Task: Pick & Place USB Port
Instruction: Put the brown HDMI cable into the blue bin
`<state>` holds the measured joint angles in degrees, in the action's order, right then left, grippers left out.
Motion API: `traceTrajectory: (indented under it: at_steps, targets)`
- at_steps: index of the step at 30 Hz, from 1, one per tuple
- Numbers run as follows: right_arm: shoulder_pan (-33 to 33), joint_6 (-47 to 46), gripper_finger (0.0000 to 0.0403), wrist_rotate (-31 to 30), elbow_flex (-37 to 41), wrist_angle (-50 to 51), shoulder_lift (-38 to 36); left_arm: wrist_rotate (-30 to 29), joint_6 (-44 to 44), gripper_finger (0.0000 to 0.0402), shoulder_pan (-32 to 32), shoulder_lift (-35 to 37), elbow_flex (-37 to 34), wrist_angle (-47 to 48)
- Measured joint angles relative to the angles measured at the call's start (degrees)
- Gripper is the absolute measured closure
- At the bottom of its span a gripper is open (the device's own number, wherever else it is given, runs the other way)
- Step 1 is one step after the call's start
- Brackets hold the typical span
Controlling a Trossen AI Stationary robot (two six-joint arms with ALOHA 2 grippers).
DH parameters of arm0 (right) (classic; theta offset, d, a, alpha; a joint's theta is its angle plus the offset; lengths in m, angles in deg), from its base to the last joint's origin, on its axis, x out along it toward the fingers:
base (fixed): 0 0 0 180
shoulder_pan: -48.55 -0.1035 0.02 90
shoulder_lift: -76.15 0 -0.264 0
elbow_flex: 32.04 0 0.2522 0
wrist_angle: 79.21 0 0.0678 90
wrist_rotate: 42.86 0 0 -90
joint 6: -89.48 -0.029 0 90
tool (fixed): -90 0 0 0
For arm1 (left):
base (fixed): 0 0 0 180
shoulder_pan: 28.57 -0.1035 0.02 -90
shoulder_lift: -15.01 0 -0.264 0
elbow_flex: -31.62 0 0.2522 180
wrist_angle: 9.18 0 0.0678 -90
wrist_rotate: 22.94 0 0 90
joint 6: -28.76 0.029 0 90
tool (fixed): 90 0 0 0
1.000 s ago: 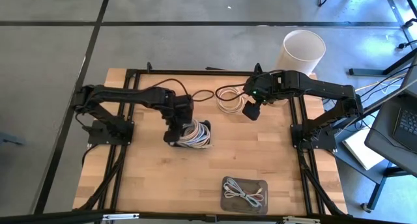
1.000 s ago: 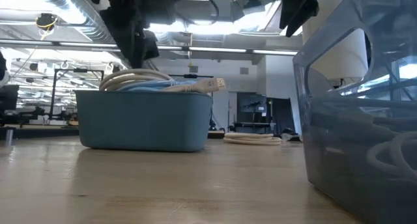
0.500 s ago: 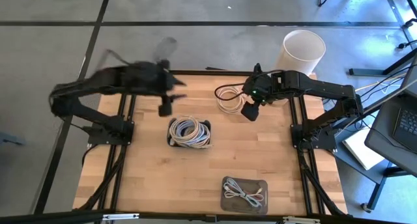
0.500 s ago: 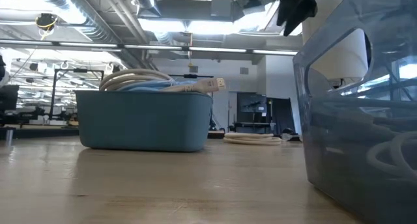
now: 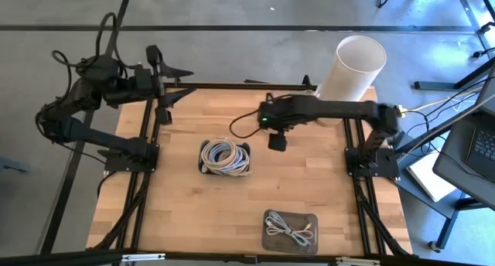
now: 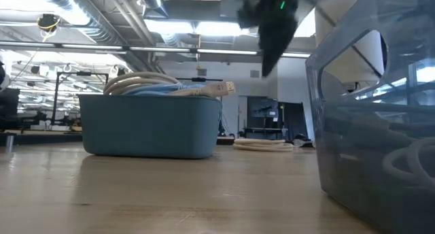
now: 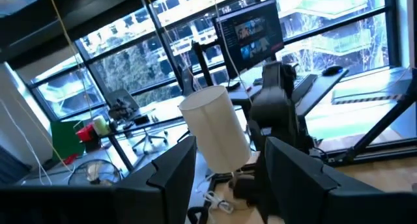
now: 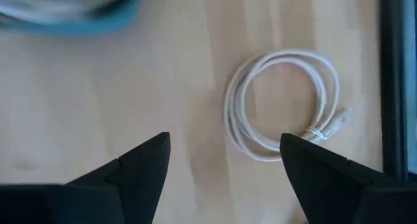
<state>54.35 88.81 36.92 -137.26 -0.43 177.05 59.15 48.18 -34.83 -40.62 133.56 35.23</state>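
Observation:
A white coiled cable [image 8: 280, 107] with a tied connector end lies flat on the wood; it also shows far off in the low view [image 6: 262, 144]. In the high view my right arm covers it. My right gripper [image 8: 225, 178] hangs open above the table beside this coil, seen from above [image 5: 276, 139] and dark in the low view [image 6: 272, 30]. A blue bin [image 5: 224, 158] holds several coiled cables, one plug sticking over its rim [image 6: 228, 88]. My left gripper [image 5: 179, 82] is open, raised at the table's far-left corner, pointing into the room [image 7: 228, 185].
A grey tray [image 5: 290, 231] with one coiled cable sits near the table's near edge and fills the low view's right side [image 6: 374, 125]. A white cylindrical bin [image 5: 357, 65] stands at the far-right corner. Bare wood lies between the blue bin and the tray.
My left gripper has risen out of the blue bin and swung up and back to the far-left corner; the cables stay in the bin. My right arm has stretched toward the table's left, carrying its gripper over the white coil.

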Motion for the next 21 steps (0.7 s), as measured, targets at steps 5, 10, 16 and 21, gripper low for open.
traceTrajectory:
  at_steps: [5, 10, 16, 21]
  targets:
    - [3.5, 7.1, 0.0107, 2.9, 0.0, -1.7, 8.8, -0.9, 0.0, 0.0223, 0.0, 0.0, 0.0, 0.0]
    - [6.7, 9.8, 0.0107, 7.2, 0.0, -5.3, 14.2, -1.6, -0.1, 0.0223, 0.0, 0.0, 0.0, 0.0]
    - [8.5, 13.0, 0.0107, 9.0, 0.0, -9.8, 17.0, -1.6, -0.2, 0.0223, 0.0, 0.0, 0.0, 0.0]
    - [10.0, 14.6, 0.0107, 10.8, 0.2, -10.7, 19.3, -1.6, -0.7, 0.0223, 0.0, 0.0, 0.0, 0.0]
